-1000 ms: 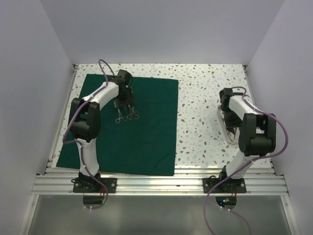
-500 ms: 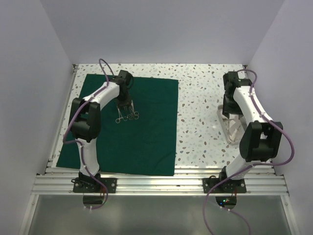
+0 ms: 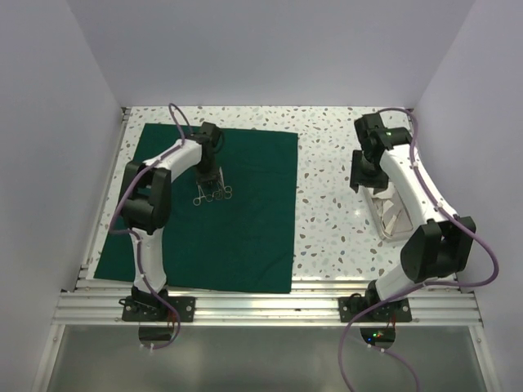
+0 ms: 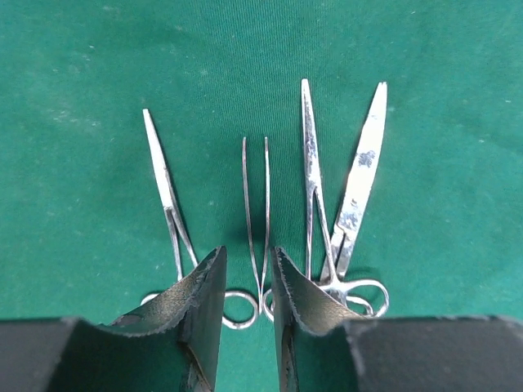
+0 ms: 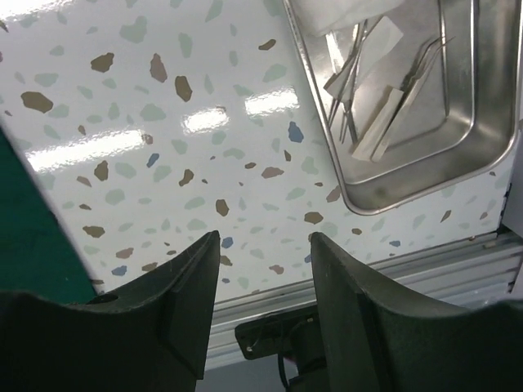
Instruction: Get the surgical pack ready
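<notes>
The surgical pack is a dark green cloth (image 3: 233, 233) spread flat on the left of the table. Several steel instruments (image 3: 212, 194) lie side by side on it: thin forceps (image 4: 255, 196) and scissors (image 4: 359, 184). My left gripper (image 3: 210, 173) hovers low over their ring handles. Its jaws (image 4: 248, 260) stand a narrow gap apart, one on each side of the middle forceps' shanks, touching nothing. My right gripper (image 3: 364, 175) is open and empty above bare table, left of the steel tray (image 3: 382, 219).
The steel tray (image 5: 392, 196) holds white gauze pieces and a few instruments (image 5: 359, 82). The cloth's edge (image 5: 24, 237) shows at the left of the right wrist view. White walls enclose the table; a metal rail (image 3: 261, 309) runs along the near edge.
My right arm has lifted off the tray and swung left and away over bare table. My left gripper has shifted slightly over the instruments, which have not moved.
</notes>
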Controlling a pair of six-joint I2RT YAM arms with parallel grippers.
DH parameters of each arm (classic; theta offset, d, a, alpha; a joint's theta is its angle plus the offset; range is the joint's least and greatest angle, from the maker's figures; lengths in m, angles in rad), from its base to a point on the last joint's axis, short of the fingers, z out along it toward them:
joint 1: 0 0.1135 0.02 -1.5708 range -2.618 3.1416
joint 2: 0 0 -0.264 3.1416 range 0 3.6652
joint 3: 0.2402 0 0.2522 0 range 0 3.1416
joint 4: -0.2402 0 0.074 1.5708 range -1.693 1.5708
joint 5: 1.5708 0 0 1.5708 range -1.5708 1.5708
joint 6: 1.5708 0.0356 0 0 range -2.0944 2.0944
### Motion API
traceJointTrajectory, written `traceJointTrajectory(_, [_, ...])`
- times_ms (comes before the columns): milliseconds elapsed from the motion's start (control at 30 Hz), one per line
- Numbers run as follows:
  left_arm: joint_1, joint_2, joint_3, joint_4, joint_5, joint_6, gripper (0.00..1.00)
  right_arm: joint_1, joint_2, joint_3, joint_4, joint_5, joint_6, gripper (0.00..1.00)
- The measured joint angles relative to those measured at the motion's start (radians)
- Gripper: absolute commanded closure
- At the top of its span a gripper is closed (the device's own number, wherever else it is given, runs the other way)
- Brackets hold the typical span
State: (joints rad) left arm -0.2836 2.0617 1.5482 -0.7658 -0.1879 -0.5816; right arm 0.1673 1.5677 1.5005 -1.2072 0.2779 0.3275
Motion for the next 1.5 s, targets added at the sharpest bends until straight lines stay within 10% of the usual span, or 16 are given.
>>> traceJointTrajectory(333, [0.0,0.019,-0.008,0.02,0.011,0.008,1.0,0.141,0.02,0.073,-0.015,-0.066,0.072,0.49])
traceJointTrajectory(567, [0.0,0.004,-0.006,0.014,0.056,0.029,1.0,0.23,0.114,0.228,0.006,-0.176,0.101,0.33])
traceJointTrajectory(733, [0.001,-0.098,-0.017,0.042,0.257,0.076,1.0,0.238,0.139,0.203,0.159,-0.409,0.168,0.32])
traceJointTrajectory(1067, [-0.006,-0.369,-0.404,0.592,1.009,-0.062,1.0,0.269,0.208,0.006,0.669,-0.777,0.426,0.28])
traceJointTrajectory(1500, [-0.014,-0.37,-0.465,0.809,1.172,-0.172,1.0,0.318,0.304,0.062,0.716,-0.766,0.495,0.54])
